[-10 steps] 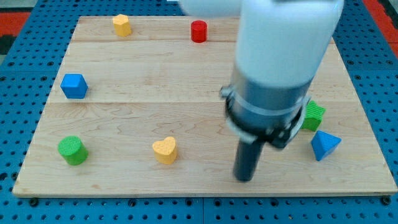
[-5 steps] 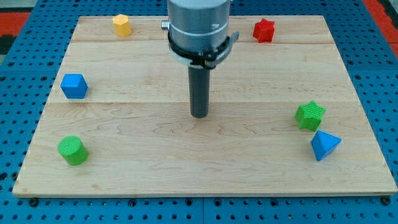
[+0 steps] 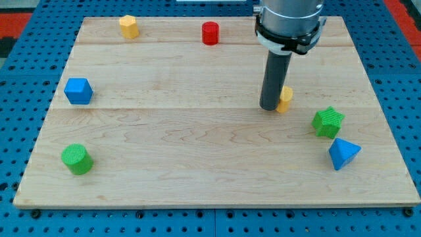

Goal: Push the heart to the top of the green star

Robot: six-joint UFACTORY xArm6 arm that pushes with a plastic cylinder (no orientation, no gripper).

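The yellow heart (image 3: pixel 285 99) lies on the wooden board, mostly hidden behind my rod. My tip (image 3: pixel 270 107) rests against the heart's left side. The green star (image 3: pixel 327 122) sits lower and to the right of the heart, with a small gap between them. The heart is up and left of the star.
A blue pyramid-like block (image 3: pixel 343 153) lies just below the green star. A red cylinder (image 3: pixel 210 33) and a yellow hexagonal block (image 3: pixel 128 26) sit near the view's top. A blue cube (image 3: pixel 78 91) and a green cylinder (image 3: pixel 77 158) are at the left.
My rod has moved to the view's right and now stands beside the yellow heart, which sits near the green star instead of at the lower middle. My arm hides one or the other of the two red blocks at the top in different frames.
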